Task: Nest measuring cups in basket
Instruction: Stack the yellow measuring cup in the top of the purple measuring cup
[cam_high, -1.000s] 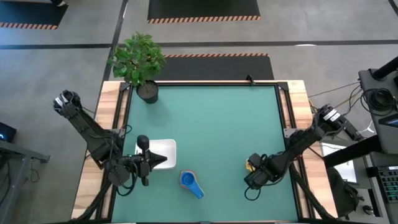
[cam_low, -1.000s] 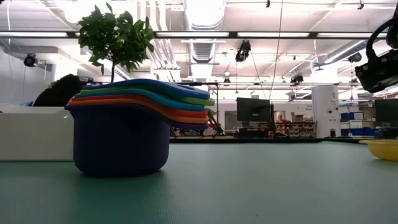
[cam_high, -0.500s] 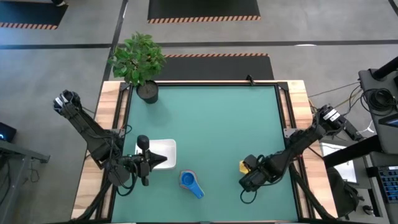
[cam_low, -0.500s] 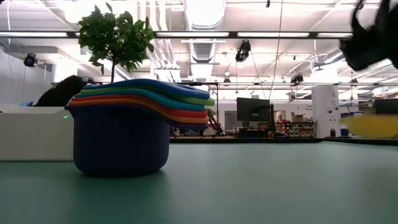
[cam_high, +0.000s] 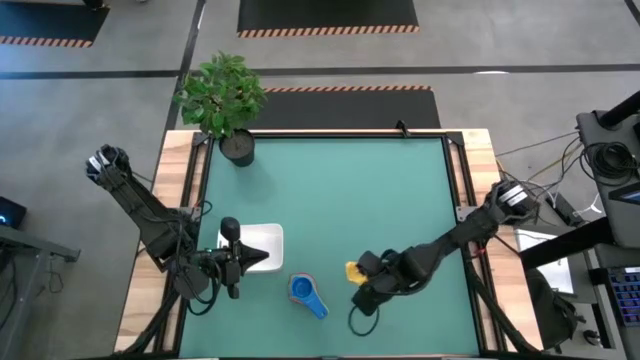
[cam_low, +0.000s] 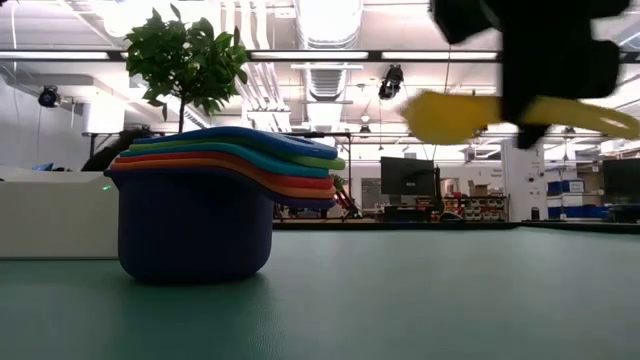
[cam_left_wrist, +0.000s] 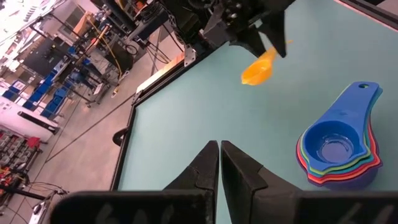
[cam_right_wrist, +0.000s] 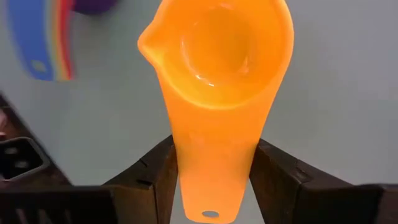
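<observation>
A stack of nested measuring cups (cam_high: 305, 293), dark blue on top, stands on its base on the green table near the front edge; the low view shows the stack (cam_low: 195, 215) close up. The white basket (cam_high: 268, 237) sits just left of it. My right gripper (cam_high: 360, 274) holds a yellow measuring cup (cam_right_wrist: 217, 56) in the air to the right of the stack. My left gripper (cam_left_wrist: 219, 167) hovers shut over the basket's near side, holding nothing. My right gripper pinches the yellow cup's flat handle (cam_right_wrist: 211, 165) between its two fingers (cam_right_wrist: 155, 177), one on each long edge, near the free end. The fingers slant down from the table's right. The cup is lifted clear of the table, bowl opening up and pointing away from the gripper.
A potted plant (cam_high: 225, 100) stands at the far left corner of the table. Wooden rails (cam_high: 185, 220) border the green mat on both sides. Open mat (cam_high: 350, 200) lies across the middle and far part of the table.
My right gripper has gone up and toward the table's left, toward the stack, rolling as it went. The yellow cup, which rested on the table at the right, is now lifted clear and carried along.
</observation>
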